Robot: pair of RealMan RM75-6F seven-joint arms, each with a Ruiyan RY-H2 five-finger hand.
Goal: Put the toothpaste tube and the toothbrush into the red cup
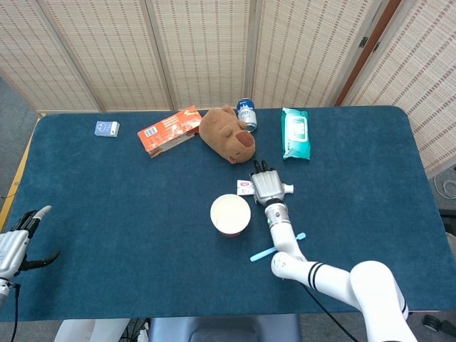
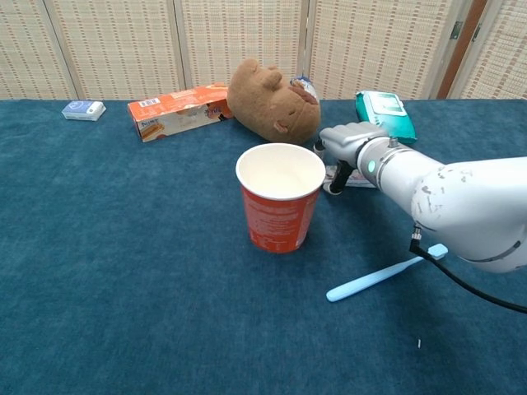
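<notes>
The red cup (image 1: 230,214) (image 2: 280,197) stands upright mid-table, with nothing inside that I can see. Just behind it to the right lies the small white toothpaste tube (image 1: 244,187) (image 2: 360,180), mostly covered by my right hand (image 1: 267,185) (image 2: 346,144). That hand lies palm down over the tube with fingers stretched forward and the thumb hanging to the table beside it; the tube stays flat on the cloth. The light blue toothbrush (image 1: 276,246) (image 2: 385,274) lies on the table nearer me, right of the cup. My left hand (image 1: 16,246) hovers open off the table's front left.
Along the back stand a brown plush animal (image 1: 226,133), an orange box (image 1: 169,130), a blue can (image 1: 246,114), a green wipes pack (image 1: 295,132) and a small blue box (image 1: 107,128). A black cable from my right arm runs near the toothbrush head.
</notes>
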